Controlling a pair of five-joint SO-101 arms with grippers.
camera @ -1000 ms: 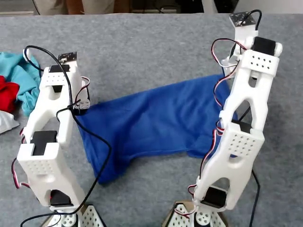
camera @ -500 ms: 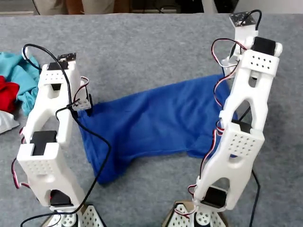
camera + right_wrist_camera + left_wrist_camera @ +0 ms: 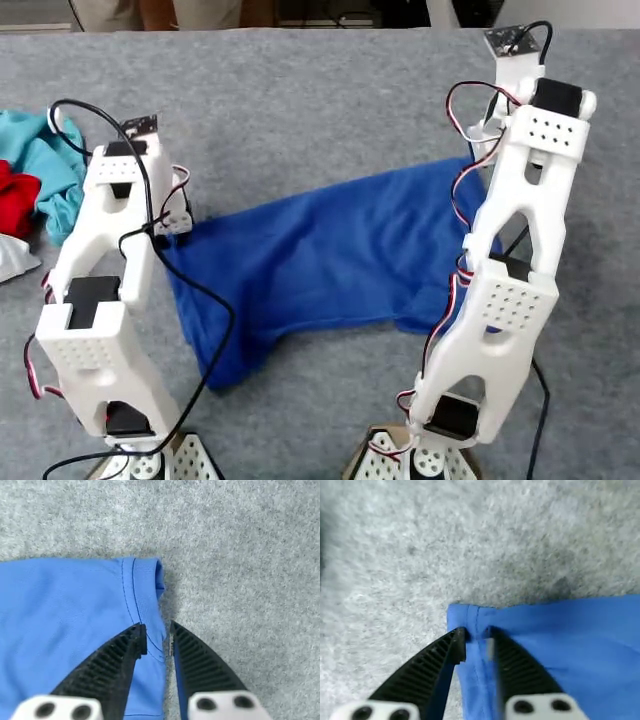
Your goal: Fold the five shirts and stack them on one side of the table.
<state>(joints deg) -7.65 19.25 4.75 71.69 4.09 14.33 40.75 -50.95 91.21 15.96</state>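
Across the middle of the table [image 3: 300,90] lies the blue shirt [image 3: 320,260], spread out flat but skewed, with one flap trailing toward the near edge. Double-stitched hem shows at both corners. Left gripper [image 3: 476,636]: jaws nearly closed, pinching the hem just by its corner. Right gripper [image 3: 159,632]: jaws likewise nearly closed, empty above the shirt's edge below the other corner. At the table's left edge, a teal shirt [image 3: 40,160] and a red shirt [image 3: 15,190] are heaped together.

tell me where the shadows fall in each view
High view: even light, soft shadow on the table along the near edge of the blue shirt. Left wrist view: faint shadow along its hem. Right wrist view: darker shadow beside the hem corner.
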